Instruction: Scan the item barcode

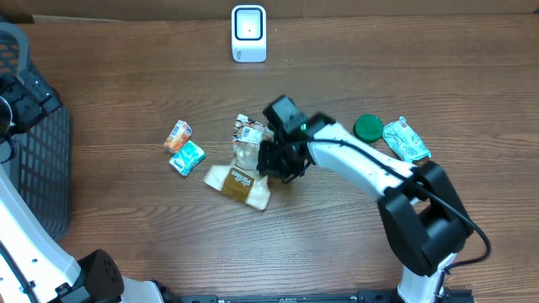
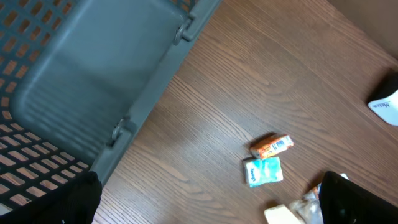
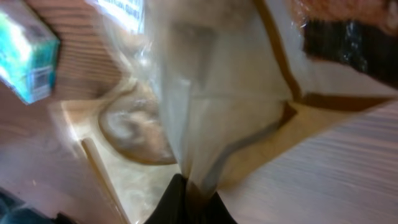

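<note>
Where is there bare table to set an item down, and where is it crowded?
Free: the wood between scanner and clear bag; the strip between basket and orange packet; the front edge below the tan package. Crowded: the middle cluster around the right gripper, and the green lid beside the teal packet at right.

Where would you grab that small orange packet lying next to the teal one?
Probably from above, pinching the orange packet across its narrow width at the end farther from the teal packet: it lies flat, and the teal one crowds one long side.
</note>
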